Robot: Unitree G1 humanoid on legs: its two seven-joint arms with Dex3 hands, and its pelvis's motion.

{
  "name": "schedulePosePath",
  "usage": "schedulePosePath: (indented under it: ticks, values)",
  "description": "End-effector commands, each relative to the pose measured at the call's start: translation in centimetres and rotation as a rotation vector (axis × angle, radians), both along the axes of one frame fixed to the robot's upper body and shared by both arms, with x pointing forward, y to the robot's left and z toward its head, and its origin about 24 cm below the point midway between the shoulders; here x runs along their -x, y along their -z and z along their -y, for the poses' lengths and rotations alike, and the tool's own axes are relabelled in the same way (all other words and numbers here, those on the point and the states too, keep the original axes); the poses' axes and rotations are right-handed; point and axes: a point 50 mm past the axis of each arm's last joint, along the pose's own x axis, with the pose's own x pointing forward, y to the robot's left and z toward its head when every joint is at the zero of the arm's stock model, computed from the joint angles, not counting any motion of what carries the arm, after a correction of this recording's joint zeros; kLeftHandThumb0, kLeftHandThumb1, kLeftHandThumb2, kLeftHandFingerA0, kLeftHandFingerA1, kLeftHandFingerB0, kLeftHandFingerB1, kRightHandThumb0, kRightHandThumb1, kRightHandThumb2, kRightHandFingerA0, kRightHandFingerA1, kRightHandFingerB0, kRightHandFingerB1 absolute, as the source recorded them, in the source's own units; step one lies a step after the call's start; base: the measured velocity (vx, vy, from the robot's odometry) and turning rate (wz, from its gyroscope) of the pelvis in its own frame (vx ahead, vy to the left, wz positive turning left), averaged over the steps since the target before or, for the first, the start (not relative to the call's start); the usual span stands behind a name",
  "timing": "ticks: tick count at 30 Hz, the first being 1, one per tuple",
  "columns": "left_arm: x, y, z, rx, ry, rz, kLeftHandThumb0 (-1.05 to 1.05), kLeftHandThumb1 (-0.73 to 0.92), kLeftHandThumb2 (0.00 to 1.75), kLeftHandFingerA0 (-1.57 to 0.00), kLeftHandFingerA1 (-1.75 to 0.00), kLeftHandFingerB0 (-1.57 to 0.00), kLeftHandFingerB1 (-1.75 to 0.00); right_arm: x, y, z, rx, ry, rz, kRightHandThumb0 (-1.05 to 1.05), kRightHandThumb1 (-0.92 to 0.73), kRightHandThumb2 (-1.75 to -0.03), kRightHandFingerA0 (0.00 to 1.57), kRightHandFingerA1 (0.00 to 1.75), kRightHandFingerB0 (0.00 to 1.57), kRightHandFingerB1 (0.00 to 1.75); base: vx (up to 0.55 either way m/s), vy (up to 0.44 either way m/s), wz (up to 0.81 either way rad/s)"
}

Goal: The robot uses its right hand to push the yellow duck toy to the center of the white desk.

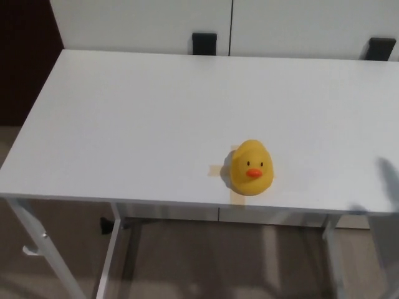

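Observation:
A yellow duck toy with an orange beak stands upright on the white desk, near the desk's front edge and a little right of its middle, facing me. It sits over a cross of pale tape. Neither of my hands shows in the head view; only a faint dark shadow lies on the desk at the far right edge.
Two black brackets stand at the desk's back edge against white cabinet panels. Metal desk legs and a brown floor show below the front edge. A dark wall strip runs along the left.

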Motion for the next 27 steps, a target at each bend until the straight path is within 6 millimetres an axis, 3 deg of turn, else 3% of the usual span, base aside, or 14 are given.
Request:
schedulePosePath:
  ticks: [1,2,5,7,8,10,11,14,15,20,21,27]
  values:
    - [0.4,-0.6,-1.1,-0.029,0.009,0.002,-0.20,0.67,0.65,-0.84,-0.73,-0.80,-0.59,9.4,4.0,8.0,-0.092,0.199,-0.188,-0.69,-0.58,-0.93,0.16,0.65,0.10,0.56,0.00,0.000,0.00]
    - [0.4,-0.6,-1.2,-0.029,0.007,0.003,-0.19,0.67,0.65,-0.84,-0.73,-0.80,-0.60,11.0,5.5,8.8,-0.137,0.252,-0.206,-0.39,-0.72,-0.61,0.28,0.64,0.23,0.50,0.00,0.000,-0.07]
    - [0.2,-0.7,-1.3,-0.033,0.006,0.003,-0.19,0.67,0.65,-0.84,-0.74,-0.80,-0.59,13.8,7.8,9.4,-0.152,0.353,-0.241,-0.33,-0.69,-0.66,0.37,0.65,0.31,0.52,0.00,0.000,-0.02]
    - [0.2,-0.8,-1.3,-0.034,0.007,0.003,-0.19,0.67,0.65,-0.84,-0.74,-0.80,-0.59,13.9,8.0,9.4,-0.142,0.362,-0.245,-0.33,-0.69,-0.66,0.37,0.65,0.31,0.52,0.00,0.000,0.00]
    - [0.2,-0.7,-1.3,-0.035,0.009,0.002,-0.19,0.67,0.66,-0.85,-0.75,-0.81,-0.60,15.1,9.1,9.5,-0.160,0.422,-0.290,-0.12,-0.57,-1.03,0.43,0.66,0.41,0.58,0.00,0.000,0.00]
    - [0.2,-0.7,-1.3,-0.035,0.010,0.001,-0.19,0.67,0.66,-0.85,-0.75,-0.81,-0.60,15.9,9.9,9.5,-0.175,0.464,-0.323,-0.12,-0.57,-1.03,0.43,0.66,0.41,0.58,0.00,0.000,0.00]
    - [0.3,-0.7,-1.3,-0.035,0.009,-0.002,-0.19,0.68,0.64,-0.85,-0.74,-0.81,-0.59,16.9,11.0,9.4,-0.159,0.513,-0.391,0.06,-0.42,-1.15,0.61,0.59,0.53,0.48,0.00,0.000,0.00]
    - [0.3,-0.8,-1.4,-0.041,0.011,-0.003,-0.19,0.68,0.65,-0.84,-0.74,-0.81,-0.58,18.3,12.5,9.2,-0.110,0.541,-0.516,0.07,-0.37,-1.27,0.69,0.54,0.58,0.45,0.00,0.000,0.00]
    - [0.4,-0.8,-1.4,-0.042,0.012,-0.004,-0.19,0.68,0.66,-0.84,-0.72,-0.79,-0.58,18.8,13.1,8.9,-0.145,0.517,-0.559,0.12,-0.31,-1.24,0.88,0.52,0.73,0.50,0.00,0.000,0.00]
    - [0.7,-0.9,-1.7,-0.046,0.009,-0.010,-0.19,0.69,0.64,-0.83,-0.71,-0.79,-0.57,19.6,14.2,8.4,-0.183,0.446,-0.650,0.12,-0.29,-1.21,0.93,0.52,0.79,0.52,0.00,0.000,0.00]
    - [0.7,-0.9,-1.7,-0.046,0.005,-0.012,-0.21,0.71,0.61,-0.84,-0.69,-0.76,-0.53,19.5,14.3,8.3,-0.165,0.425,-0.677,0.06,-0.32,-1.16,0.94,0.52,0.86,0.54,0.00,0.000,0.00]
    - [0.9,-0.8,-1.7,-0.045,-0.009,-0.004,-0.20,0.67,0.64,-0.84,-0.71,-0.79,-0.57,19.0,14.3,8.2,-0.127,0.376,-0.714,-0.01,-0.32,-1.20,0.96,0.52,0.84,0.54,0.00,0.000,0.00]
